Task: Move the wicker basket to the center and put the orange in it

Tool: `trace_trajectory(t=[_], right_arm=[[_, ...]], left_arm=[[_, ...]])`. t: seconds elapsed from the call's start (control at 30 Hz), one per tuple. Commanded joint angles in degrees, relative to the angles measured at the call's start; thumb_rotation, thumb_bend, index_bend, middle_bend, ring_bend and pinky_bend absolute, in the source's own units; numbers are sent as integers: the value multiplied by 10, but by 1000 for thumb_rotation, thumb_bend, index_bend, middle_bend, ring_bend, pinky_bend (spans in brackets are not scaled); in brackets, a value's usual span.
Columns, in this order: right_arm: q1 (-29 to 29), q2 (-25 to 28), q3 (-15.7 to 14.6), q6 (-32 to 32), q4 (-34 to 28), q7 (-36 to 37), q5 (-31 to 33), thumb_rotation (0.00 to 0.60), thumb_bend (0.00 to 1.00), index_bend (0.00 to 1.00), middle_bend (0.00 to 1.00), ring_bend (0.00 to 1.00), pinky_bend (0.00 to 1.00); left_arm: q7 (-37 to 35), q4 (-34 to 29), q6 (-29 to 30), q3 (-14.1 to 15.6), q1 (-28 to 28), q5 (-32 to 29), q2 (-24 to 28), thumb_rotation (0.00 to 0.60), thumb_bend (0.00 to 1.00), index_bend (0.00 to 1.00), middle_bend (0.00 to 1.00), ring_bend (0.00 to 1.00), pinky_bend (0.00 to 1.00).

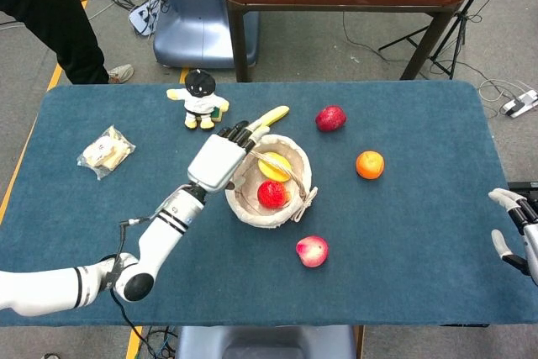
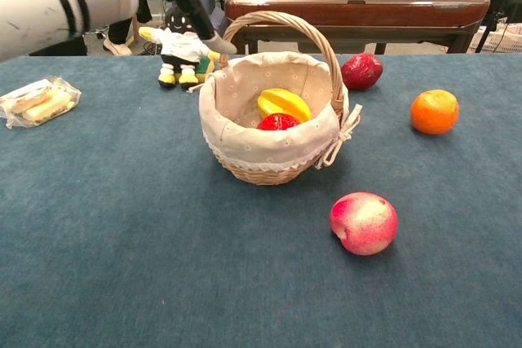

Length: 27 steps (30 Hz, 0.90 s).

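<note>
Wicker basket [image 1: 269,191] sits mid-frame, upright. Left hand [image 1: 220,157] beside its rim, fingers spread, holding nothing. Orange [image 1: 369,164] right of the basket, well apart. Right hand [image 1: 517,229] at right edge, loosely open, empty. Approach the orange from above, grip evenly, clear the handle.

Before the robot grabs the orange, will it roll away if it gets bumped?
Probably yes. The orange looks round and sits alone on the flat blue table with nothing beside it to stop it. Its skin looks smooth and firm, so it may slip from a loose grip but likely won't squash.
</note>
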Motion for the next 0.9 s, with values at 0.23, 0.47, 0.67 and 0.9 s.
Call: trace_trajectory(t=[0.23,0.47,0.67,0.9], right_arm=[[19,11,-2,-32,-15,-14,-4,600,416,251,263,213,387],[37,15,-1,-57,-22,-21,-6,600,415,251,263,213,387],[57,16,0,-89,-33,-40,0,600,362,250,263,213,387],[92,17,4,-140,-51,-70,4,600,310,250,263,213,387]], left_arm=[[-37,-78,87,32,100,-1,106,600,205,21,62,99,249],[-76,-80,132,73,176,28,160,600,205,35,62,99,249],[-100,-76,183,105,242,59,193,600,205,55,62,99,240],[-123,-81,227,138,307,97,220,600,205,65,62,99,225]])
